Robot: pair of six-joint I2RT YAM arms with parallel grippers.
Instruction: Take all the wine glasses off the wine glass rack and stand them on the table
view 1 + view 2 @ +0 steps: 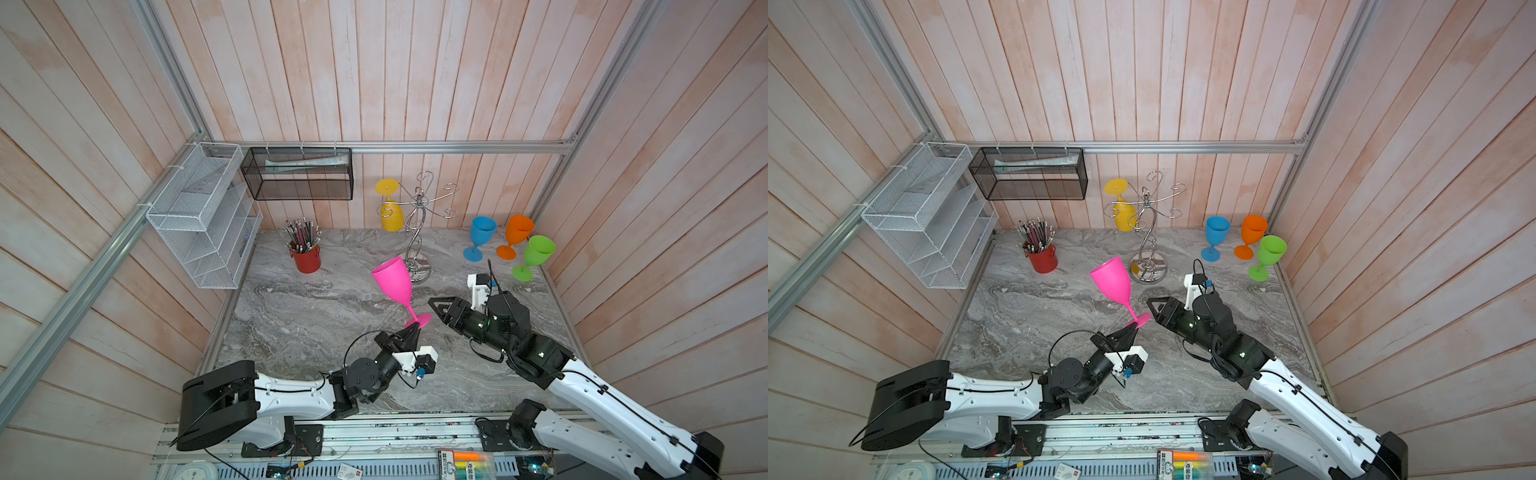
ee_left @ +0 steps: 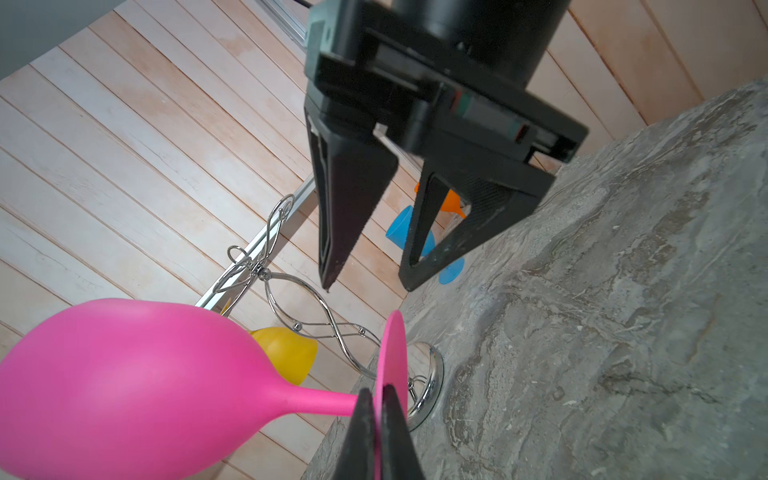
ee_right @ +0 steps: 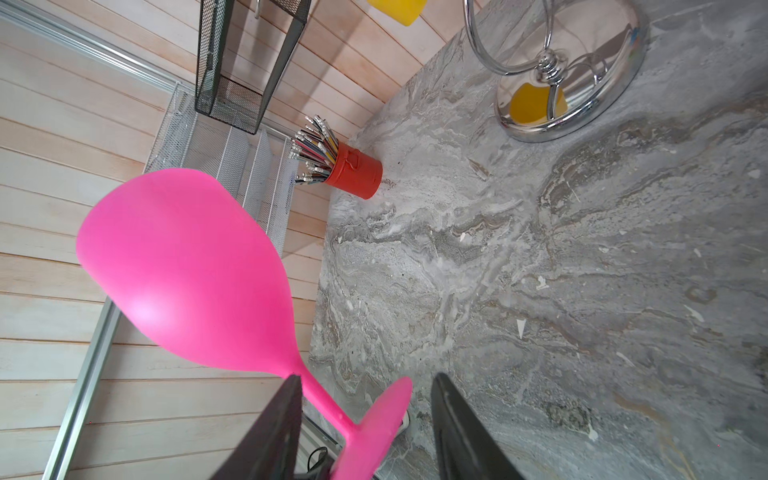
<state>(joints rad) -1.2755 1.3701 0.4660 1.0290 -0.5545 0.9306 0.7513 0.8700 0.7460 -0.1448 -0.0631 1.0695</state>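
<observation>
Matte pink plastic wine glass [image 1: 392, 282] off the rack, its flat round foot clamped edge-on in the left gripper [image 2: 377, 395].
Whitewashed plank walls [image 1: 415, 83] enclose a grey veined stone-look tabletop [image 1: 316, 307]. The polished chrome wire rack [image 1: 415, 232] with its spiral stem stands at the rear, and a yellow plastic goblet [image 1: 392, 216] hangs inverted from one hook. The pink glass is tilted, bowl uppermost. Right gripper [image 2: 368, 286]: jaws apart, near the foot, no contact.
</observation>
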